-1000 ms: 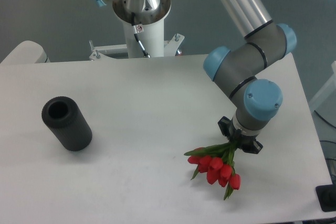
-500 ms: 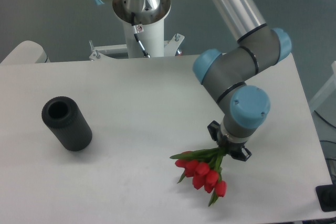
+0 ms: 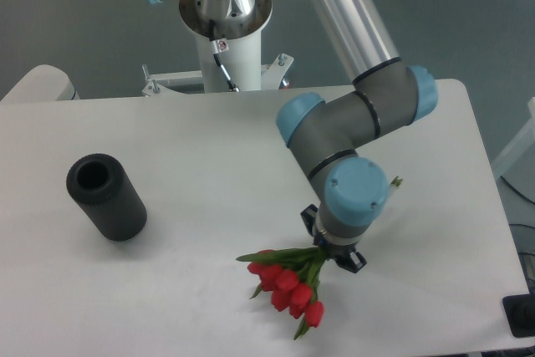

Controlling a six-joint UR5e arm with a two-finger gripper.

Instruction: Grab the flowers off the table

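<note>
The flowers (image 3: 284, 286), a bunch of red tulip buds with green stems and leaves, hang over the front of the white table (image 3: 209, 165), buds pointing toward the front left. Their stems run up into my gripper (image 3: 332, 250), which is shut on them. The fingers are mostly hidden under the grey and blue wrist. A stem tip (image 3: 394, 181) pokes out behind the wrist on the right.
A black cylinder (image 3: 106, 196) stands upright at the table's left, its open end facing up. The arm's white base post (image 3: 224, 31) stands behind the table's far edge. The table's front edge runs just below the flowers.
The gripper has carried the flowers leftward across the front of the table, and the arm's elbow has swung left with it. The black cylinder has not moved.
</note>
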